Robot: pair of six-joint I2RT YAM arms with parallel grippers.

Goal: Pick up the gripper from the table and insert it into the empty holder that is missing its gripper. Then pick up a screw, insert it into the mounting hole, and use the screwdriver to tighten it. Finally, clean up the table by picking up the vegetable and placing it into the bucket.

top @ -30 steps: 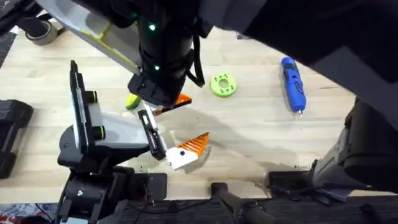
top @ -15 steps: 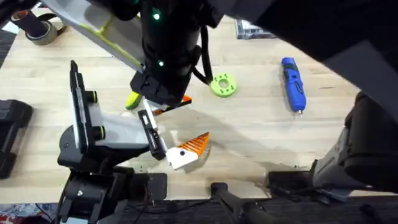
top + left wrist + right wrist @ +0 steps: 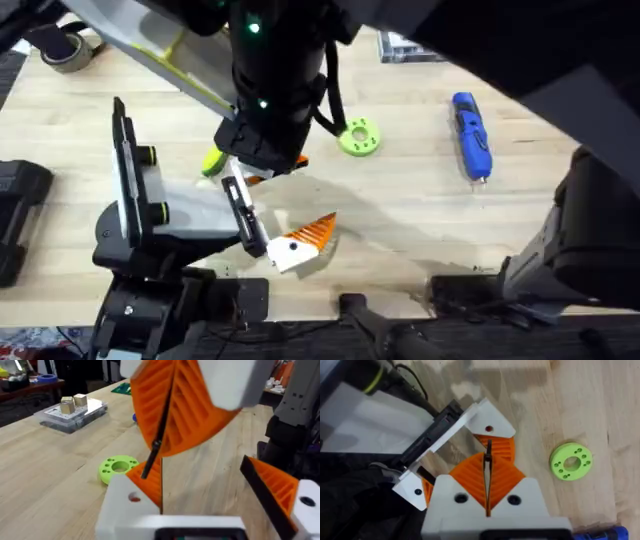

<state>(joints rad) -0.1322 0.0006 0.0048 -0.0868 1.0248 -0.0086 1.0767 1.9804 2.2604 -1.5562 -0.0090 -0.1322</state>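
The holder (image 3: 150,205), grey-white with a black rail and lime-tipped knobs, stands at the left. Its black crossbar (image 3: 243,215) carries the gripper (image 3: 490,422) at the far end and a twin piece (image 3: 300,243) at the near end. In the left wrist view these two stand wide apart as my left gripper (image 3: 200,470), open. My right gripper (image 3: 487,455) reaches across from the right and hangs just above the gripper's mounting hole (image 3: 134,497). It is shut on a thin black screw (image 3: 149,462). The blue screwdriver (image 3: 471,135) lies at the right. The bucket is out of view.
A lime-green ring (image 3: 360,137) lies right of the right arm. A small yellow-green thing (image 3: 211,162) peeks out left of the arm; I cannot tell whether it is the vegetable. A tape roll (image 3: 62,50) sits far left, and a clear parts box (image 3: 72,410) is farther back.
The right arm has edged slightly to the right above the holder's crossbar. The holder, both orange pieces, the ring and the screwdriver have stayed put.
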